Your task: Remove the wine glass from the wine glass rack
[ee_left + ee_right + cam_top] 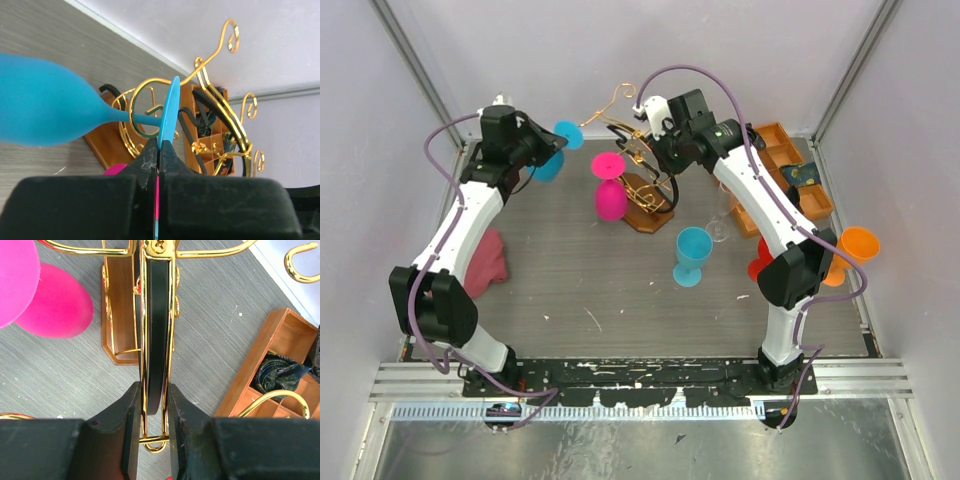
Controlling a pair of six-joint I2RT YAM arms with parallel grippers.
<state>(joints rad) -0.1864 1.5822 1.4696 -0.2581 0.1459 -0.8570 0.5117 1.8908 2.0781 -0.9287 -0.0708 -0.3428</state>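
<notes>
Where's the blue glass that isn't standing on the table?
Top view, far left: blue glass held upside down by its foot in the left gripper, left of the wine glass rack.

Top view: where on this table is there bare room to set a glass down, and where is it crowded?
Free: the wide bare strip of table between the pink cloth and the standing blue glass, on the arms' side of the magenta glass. Crowded: around the wine glass rack and rightward to the wooden tray and orange glass.
</notes>
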